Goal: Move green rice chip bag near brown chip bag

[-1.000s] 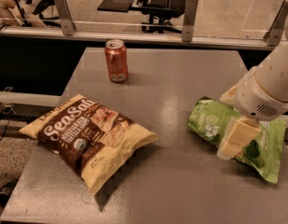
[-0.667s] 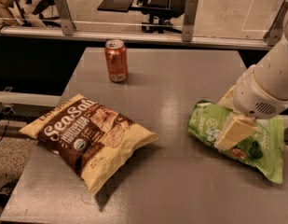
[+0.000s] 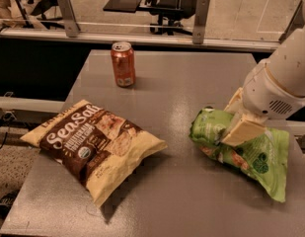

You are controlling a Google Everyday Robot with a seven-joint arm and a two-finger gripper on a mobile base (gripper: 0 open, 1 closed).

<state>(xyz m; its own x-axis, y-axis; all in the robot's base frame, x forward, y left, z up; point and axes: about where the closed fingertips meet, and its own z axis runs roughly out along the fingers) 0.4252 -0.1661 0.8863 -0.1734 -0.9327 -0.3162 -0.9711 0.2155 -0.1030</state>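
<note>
The green rice chip bag (image 3: 258,157) lies at the right of the grey table (image 3: 191,78), its left end bunched and raised. My gripper (image 3: 231,126) comes down from the upper right on the white arm and is shut on that bunched left end; one cream finger (image 3: 243,128) lies across the front of the bag. The brown chip bag (image 3: 93,142), with "Sea Salt" script and cream edges, lies flat at the left front of the table. A narrow gap separates it from the green bag.
An orange soda can (image 3: 123,64) stands upright at the back left of the table. A rail with metal posts (image 3: 200,14) runs behind the table, with an office chair beyond. The table's edges are close to both bags.
My gripper has closed in on the green bag's left end, and that end has bunched up and shifted slightly left. The brown bag and can have not moved.
</note>
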